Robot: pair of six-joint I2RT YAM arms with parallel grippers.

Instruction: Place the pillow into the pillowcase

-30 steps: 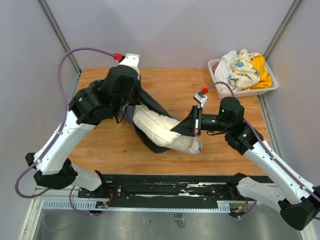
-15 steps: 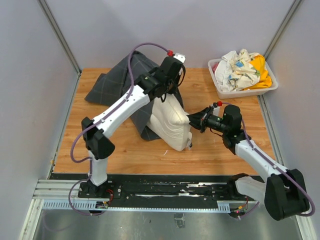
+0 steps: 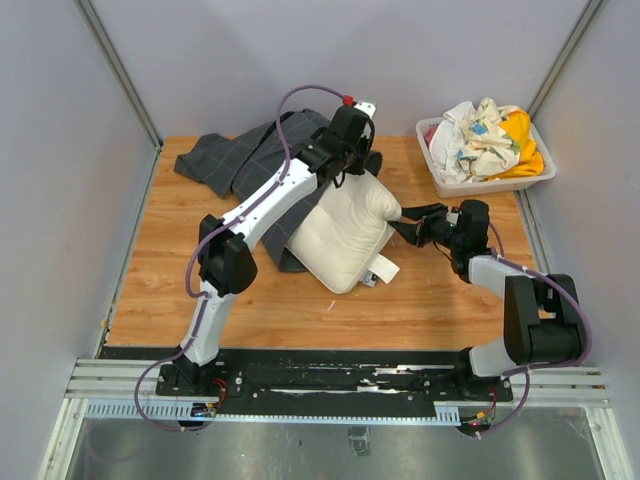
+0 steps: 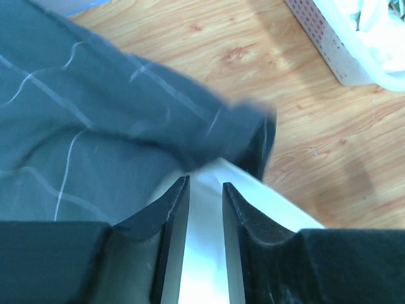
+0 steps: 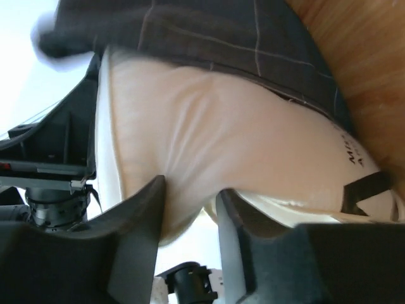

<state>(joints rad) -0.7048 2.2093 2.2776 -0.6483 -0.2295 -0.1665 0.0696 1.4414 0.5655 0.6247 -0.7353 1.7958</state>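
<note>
Lying partly on pillowcase (image 3: pixel 245 160), pillow (image 3: pixel 345 235); left claw (image 4: pixel 205 187) narrowly parted over it (right claw (image 5: pixel 190 190) parted too, around pillow corner).

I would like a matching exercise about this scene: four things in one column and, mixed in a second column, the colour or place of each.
Things:
1. pillow
2. pillowcase
3. basket
4. right tool

Colour or place:
a. dark grey with thin light grid lines
b. at the pillow's edge, on the basket's side
c. cream-white, in the middle of the table
d. white, in a far corner of the table, full of cloths

Pairs: 1-c, 2-a, 3-d, 4-b.
</note>
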